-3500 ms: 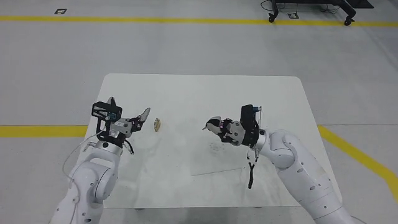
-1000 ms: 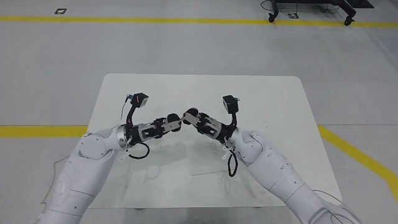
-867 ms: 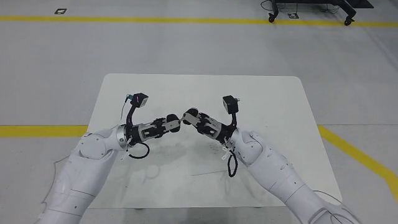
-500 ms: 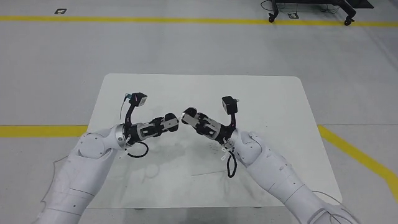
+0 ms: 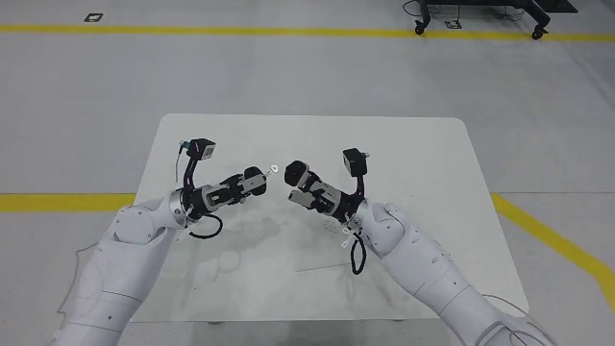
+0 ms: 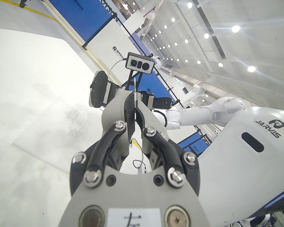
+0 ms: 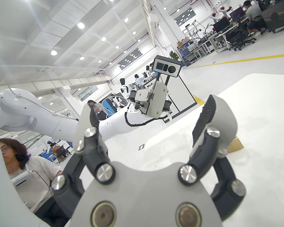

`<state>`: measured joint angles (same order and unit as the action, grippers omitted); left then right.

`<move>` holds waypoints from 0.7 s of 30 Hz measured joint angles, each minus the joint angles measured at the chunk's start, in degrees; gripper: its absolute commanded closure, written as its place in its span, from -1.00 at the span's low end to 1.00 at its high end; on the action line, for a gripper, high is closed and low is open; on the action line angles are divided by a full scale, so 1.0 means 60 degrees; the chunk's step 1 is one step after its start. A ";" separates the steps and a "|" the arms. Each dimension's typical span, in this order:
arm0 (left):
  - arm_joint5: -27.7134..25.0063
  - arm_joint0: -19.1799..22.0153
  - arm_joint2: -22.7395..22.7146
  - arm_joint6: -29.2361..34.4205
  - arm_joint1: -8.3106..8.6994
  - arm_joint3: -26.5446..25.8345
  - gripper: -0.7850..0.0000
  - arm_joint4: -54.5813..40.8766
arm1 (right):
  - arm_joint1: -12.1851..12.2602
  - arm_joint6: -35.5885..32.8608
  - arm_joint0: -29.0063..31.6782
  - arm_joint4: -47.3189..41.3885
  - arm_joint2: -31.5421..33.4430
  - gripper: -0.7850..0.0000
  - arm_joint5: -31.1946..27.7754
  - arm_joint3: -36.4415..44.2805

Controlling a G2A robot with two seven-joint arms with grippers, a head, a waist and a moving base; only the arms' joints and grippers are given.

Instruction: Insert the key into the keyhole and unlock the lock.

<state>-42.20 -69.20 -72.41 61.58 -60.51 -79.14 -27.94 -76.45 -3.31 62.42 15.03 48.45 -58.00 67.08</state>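
Observation:
My left gripper [image 5: 258, 175] [image 6: 134, 100] hangs above the white table [image 5: 413, 154], left of its middle. It is shut on a thin silver key [image 5: 274, 167] [image 6: 134, 85], which sticks out past its fingertips toward the other arm. My right gripper [image 5: 294, 179] [image 7: 149, 109] faces it a short way off and is open with nothing between its fingers [image 6: 99, 92]. A small brass lock [image 7: 236, 144] lies on the table behind one right finger. In the top view the left arm hides the lock.
Faint scuff marks [image 5: 336, 229] mark the tabletop near the right forearm. A black cable [image 5: 354, 250] dangles from that arm. The far half and right side of the table are bare white surface.
3.5 s ago my right gripper held the key and my left stood open by the lock. The grippers then met; now the left has drawn back with the key and the right has opened.

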 measured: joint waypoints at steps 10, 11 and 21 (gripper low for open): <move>0.0393 -0.0176 0.0066 0.0241 0.0098 -0.0767 1.00 0.1416 | 0.0223 -0.1066 -0.0081 0.0918 0.0370 -1.00 0.0691 0.0023; 0.0436 -0.0174 0.0076 0.0356 0.0115 -0.0824 1.00 0.1537 | 0.0317 -0.1542 -0.0093 0.1130 0.0495 -1.00 0.0809 0.0055; 0.1037 -0.0048 0.0593 0.1122 0.0280 -0.1333 1.00 0.2223 | 0.1356 -0.6182 0.0963 -0.0068 0.2335 -0.31 0.1692 0.2652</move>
<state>-35.97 -69.49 -68.85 68.31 -58.83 -87.14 -14.60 -68.31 -40.40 68.20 14.62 62.45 -47.85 82.99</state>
